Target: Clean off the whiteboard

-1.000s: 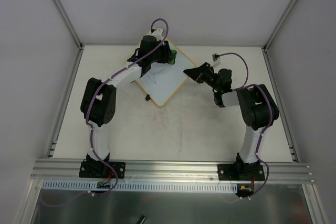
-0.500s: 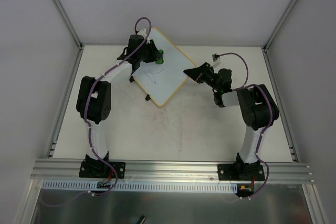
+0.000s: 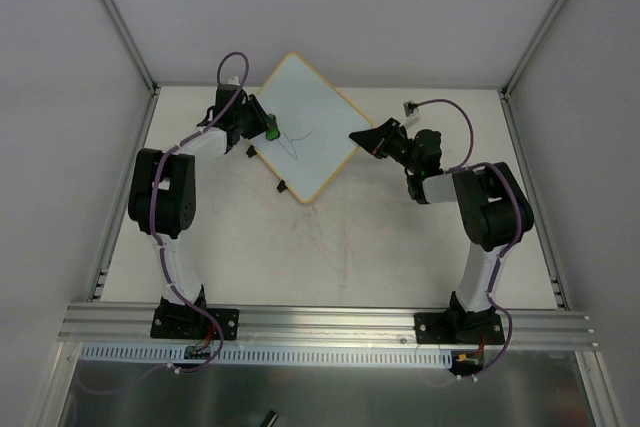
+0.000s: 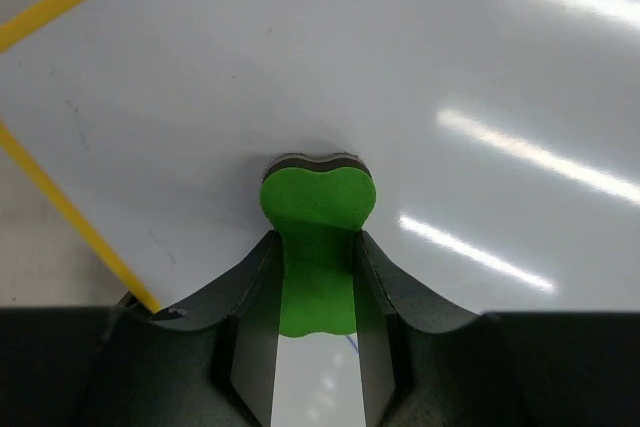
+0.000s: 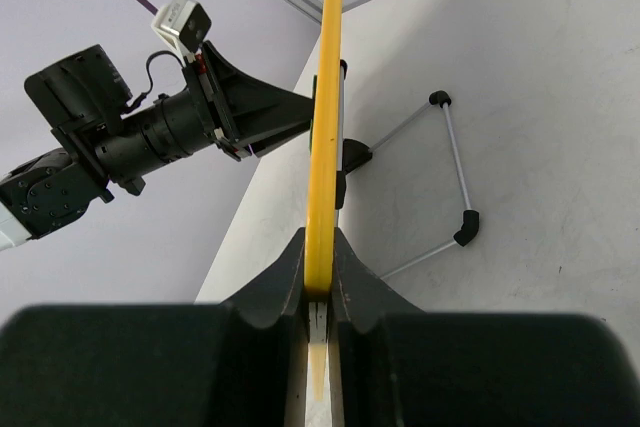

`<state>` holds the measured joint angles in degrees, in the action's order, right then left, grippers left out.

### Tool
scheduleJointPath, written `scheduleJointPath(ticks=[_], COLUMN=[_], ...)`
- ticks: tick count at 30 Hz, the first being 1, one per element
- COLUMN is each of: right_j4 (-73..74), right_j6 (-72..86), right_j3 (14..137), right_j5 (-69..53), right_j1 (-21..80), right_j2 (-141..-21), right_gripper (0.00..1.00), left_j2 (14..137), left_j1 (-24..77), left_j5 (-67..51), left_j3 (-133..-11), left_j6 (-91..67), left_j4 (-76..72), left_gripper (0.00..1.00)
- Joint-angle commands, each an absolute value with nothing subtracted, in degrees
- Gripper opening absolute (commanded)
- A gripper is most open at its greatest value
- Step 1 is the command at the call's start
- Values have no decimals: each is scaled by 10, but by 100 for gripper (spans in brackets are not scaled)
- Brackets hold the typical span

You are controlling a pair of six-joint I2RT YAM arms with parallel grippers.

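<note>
A pale tabletop enclosed by grey walls is seen. The square white whiteboard with a thin yellowish frame is placed at the far middle, turned as a diamond. A thin dark doodle is visible on its left part. Its right corner is clamped by the right end effector. A small green eraser block is gripped by the left end effector and pressed on the board near its left edge.
</note>
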<state>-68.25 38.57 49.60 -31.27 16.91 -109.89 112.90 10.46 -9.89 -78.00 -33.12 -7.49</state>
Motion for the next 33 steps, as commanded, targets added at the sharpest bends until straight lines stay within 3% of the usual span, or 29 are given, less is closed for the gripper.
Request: scheduleJointPath(ticks=[1,16,28,33], right_j4=[-706,-691,-691,-691], right_j6=[362,363,363,364], right_j3=[496,491,493,494], right_j5=[-336,-333,-335,-336], right_j1=[178,174,175,175], right_j2=[-1061,-1051,-1054,-1055], right_gripper=[0,0,0,0], left_j2=[1122,1089,1088,1081], left_j1=[111,117,210,235], left_j5=[-90,-92,-56,-93], left_j3=[-733,-692,-753,-749], left_j6=[-352,-352,-268,-235], left_j4=[-18,-37,-50,-80], left_gripper=[0,0,0,0])
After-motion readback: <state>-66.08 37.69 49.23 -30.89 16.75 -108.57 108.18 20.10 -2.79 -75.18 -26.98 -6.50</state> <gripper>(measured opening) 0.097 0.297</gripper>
